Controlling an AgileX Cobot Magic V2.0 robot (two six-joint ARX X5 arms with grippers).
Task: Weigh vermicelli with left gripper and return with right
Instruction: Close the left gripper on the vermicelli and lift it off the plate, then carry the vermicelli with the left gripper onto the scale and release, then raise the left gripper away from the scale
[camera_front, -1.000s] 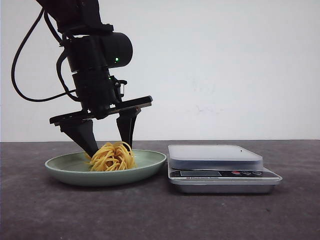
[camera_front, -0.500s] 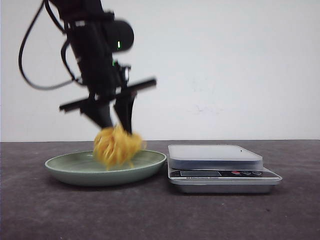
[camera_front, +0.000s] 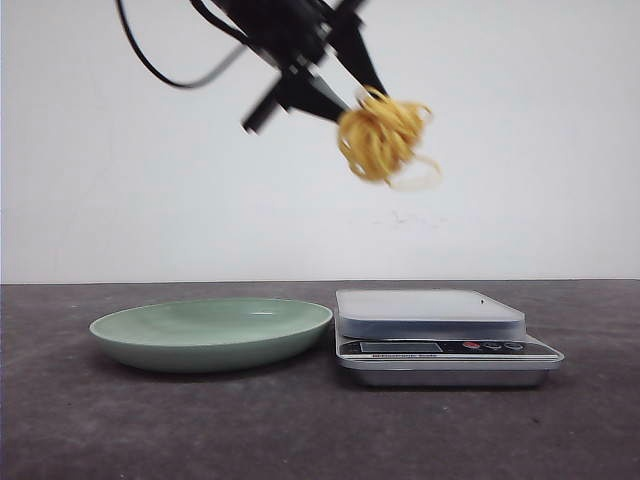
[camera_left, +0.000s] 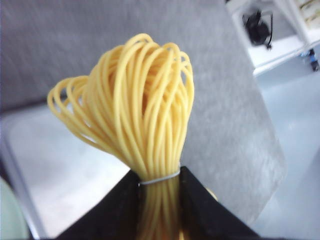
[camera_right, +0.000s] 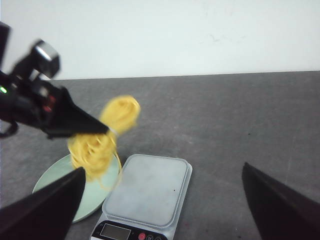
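Note:
My left gripper (camera_front: 345, 95) is shut on the vermicelli (camera_front: 383, 137), a small nest of yellow noodle strands, and holds it high in the air above the near-left part of the scale (camera_front: 430, 312). In the left wrist view the strands (camera_left: 135, 110) are pinched between the two black fingers (camera_left: 117, 205). The pale green plate (camera_front: 212, 330) lies empty left of the scale. My right gripper (camera_right: 160, 210) is open and empty, high above the table, back from the scale (camera_right: 147, 192); it also sees the vermicelli (camera_right: 105, 137) and the left gripper (camera_right: 105, 129).
The scale has a display and buttons (camera_front: 440, 347) on its front face. Plate and scale stand close together on a dark grey table (camera_front: 120, 420) before a white wall.
My left gripper closed on the vermicelli, lifted it off the plate and carried it up and to the right, over the scale. The plate is now empty.

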